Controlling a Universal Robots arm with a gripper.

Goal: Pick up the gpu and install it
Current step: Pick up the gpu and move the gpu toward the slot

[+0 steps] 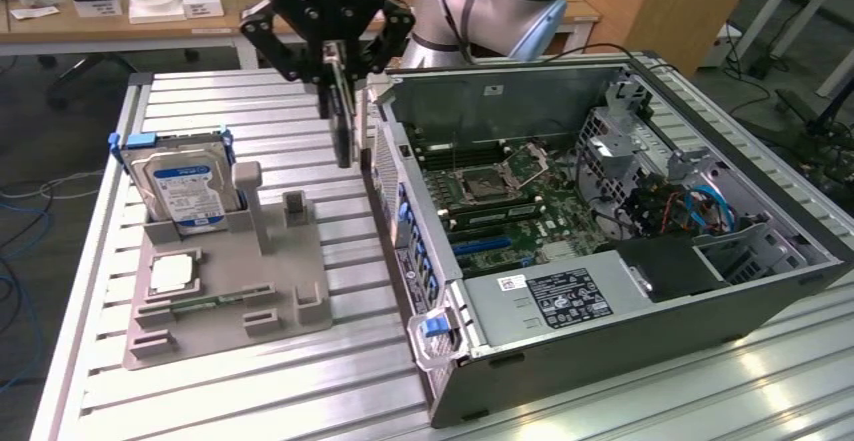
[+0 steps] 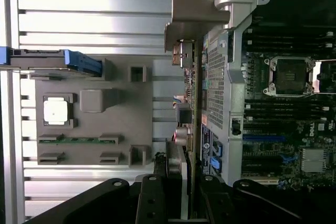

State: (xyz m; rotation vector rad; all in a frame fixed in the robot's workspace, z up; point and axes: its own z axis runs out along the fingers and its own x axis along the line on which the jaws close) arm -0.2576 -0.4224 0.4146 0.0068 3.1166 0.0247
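gpu | thin dark card, grey metal bracket | gripped upright (edge-on), clear of the counter | just beside computer case

One gripper is gripping upright gpu, hanging it between grey fixture, exterior view's left, and open computer case, exterior view's right.

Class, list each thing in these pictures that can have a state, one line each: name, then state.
claw: shut on the graphics card.
graphics card: hanging upright, outside the computer case.
computer case: side open, inside showing.
processor socket: empty.
hard drive: upright in the grey holder.
processor chip: flat in the grey holder.
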